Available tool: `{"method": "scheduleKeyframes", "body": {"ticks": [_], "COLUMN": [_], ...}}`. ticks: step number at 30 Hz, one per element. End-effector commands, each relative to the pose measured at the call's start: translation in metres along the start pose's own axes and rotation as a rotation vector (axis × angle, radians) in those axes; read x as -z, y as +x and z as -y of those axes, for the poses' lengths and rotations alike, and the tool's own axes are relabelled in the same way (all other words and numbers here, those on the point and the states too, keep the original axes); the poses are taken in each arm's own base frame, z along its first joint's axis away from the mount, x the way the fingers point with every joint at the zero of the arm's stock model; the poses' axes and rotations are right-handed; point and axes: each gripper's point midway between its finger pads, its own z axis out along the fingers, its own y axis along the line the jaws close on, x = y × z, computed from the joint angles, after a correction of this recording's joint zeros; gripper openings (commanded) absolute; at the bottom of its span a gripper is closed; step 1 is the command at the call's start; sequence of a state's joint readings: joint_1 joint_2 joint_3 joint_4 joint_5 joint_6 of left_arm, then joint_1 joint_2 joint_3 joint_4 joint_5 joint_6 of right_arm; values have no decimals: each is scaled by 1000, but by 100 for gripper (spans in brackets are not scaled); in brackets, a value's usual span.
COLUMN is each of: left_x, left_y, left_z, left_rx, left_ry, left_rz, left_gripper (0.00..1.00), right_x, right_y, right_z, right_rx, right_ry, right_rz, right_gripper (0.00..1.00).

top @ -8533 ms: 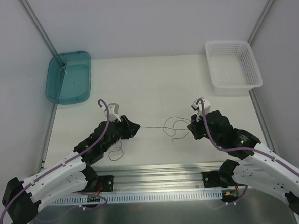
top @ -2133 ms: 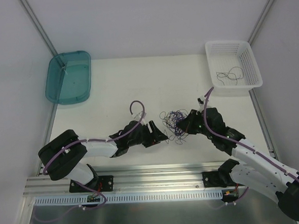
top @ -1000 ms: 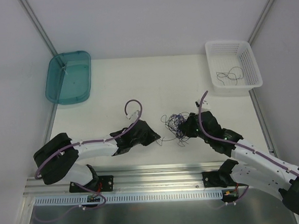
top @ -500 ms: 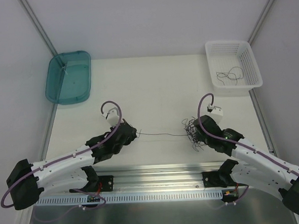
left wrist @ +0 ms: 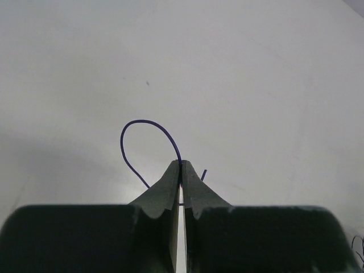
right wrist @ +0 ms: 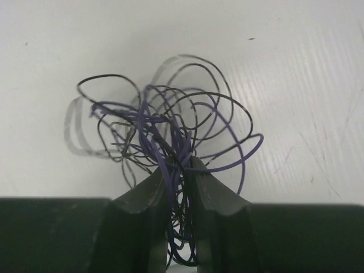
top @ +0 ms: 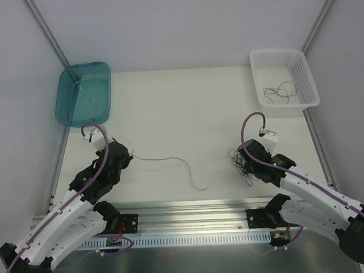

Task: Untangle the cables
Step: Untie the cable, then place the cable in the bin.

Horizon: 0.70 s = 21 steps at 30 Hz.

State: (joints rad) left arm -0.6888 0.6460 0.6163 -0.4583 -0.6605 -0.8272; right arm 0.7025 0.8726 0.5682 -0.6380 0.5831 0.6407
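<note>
1. The left gripper (left wrist: 181, 169) is pinched tight on the end of a single strand (left wrist: 143, 121) — I'd say to draw it clear, since the rest of it trails loose over the table (top: 186, 105), well apart from the tangle.
2. The right gripper (right wrist: 179, 166) clamps the cables (right wrist: 170, 122) at the bundle's root, likely as an anchor.
3. So the tangle sits in the right claw at the near right; the lone strand runs from the left claw toward the middle.

The left gripper (left wrist: 181, 170), dark fingers pressed together, pinches a thin purple cable (left wrist: 138, 129) that arches up in a loop to the left above a plain white desk (left wrist: 244, 68), its short end poking out right.
</note>
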Motion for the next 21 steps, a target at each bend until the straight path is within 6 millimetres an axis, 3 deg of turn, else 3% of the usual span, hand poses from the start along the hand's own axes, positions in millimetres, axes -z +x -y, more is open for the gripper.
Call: {"method": "scheduleKeyframes", "body": {"ticks": [1, 7, 9, 12, 16, 21], "left_x": [17, 32, 33, 27, 16, 14], "left_y": [-40, -89, -95, -92, -80, -102], "left_z": [-28, -44, -46, -32, -9, 1], "left_rx": [-107, -165, -182, -197, -206, -229], "left_ry": [-107, -215, -230, -184, -91, -100], "left_rz": [49, 121, 124, 75, 3, 54], "left_gripper": [0, 0, 0, 0, 0, 0], "right_x": [1, -1, 0, 1, 2, 7], "right_y": [-8, -19, -20, -21, -18, 5], "right_z": [14, 31, 30, 19, -10, -54], "right_rx": [1, -33, -29, -13, 36, 118], "right_ry": [55, 100, 86, 32, -100, -307], "right_rz": [18, 19, 13, -2, -53, -178], "right_gripper": [21, 21, 21, 21, 21, 27]}}
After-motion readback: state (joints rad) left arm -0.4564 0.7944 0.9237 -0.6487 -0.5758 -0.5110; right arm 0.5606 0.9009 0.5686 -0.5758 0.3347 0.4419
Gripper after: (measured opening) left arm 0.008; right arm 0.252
